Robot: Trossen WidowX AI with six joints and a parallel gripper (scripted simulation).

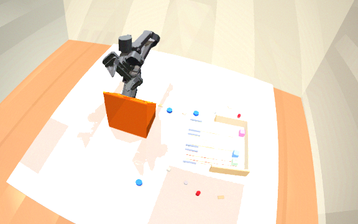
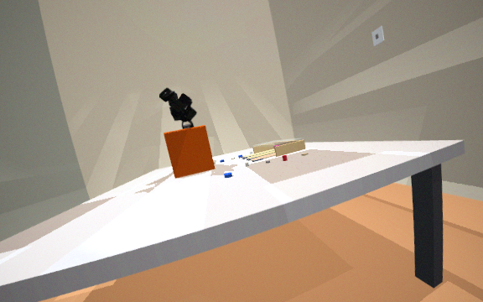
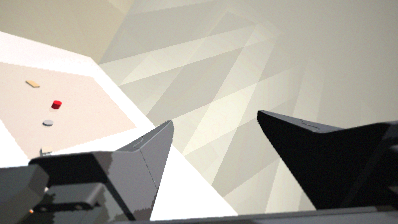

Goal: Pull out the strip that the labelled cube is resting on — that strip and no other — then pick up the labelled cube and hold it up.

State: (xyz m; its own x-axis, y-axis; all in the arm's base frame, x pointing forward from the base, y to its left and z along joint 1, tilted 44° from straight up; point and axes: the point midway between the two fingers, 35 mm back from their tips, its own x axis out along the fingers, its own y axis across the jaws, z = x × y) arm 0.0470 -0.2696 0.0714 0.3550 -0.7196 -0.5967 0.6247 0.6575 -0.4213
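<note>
Three small cubes stand at the right side inside a low tan-walled frame [image 1: 229, 171] [image 2: 290, 148]: a pink cube [image 1: 242, 133] at the back, a blue cube [image 1: 235, 153] and a pale green cube [image 1: 235, 162] close together near the front. No label can be made out on any cube. Several thin pale strips run left from the cubes out of the frame's open side, with blue-grey ends [image 1: 192, 145]; which strip lies under which cube is too faint to tell. My gripper [image 3: 214, 119] is open and empty, raised on the folded arm, far left of the frame.
A tall orange block [image 1: 127, 116] [image 2: 189, 152] stands in front of the arm, between it and the table's front. Blue discs [image 1: 169, 110] [image 1: 138, 182], a red piece [image 1: 198, 193] [image 3: 56, 105] and a tan chip [image 1: 220, 197] [image 3: 32, 84] lie around the frame.
</note>
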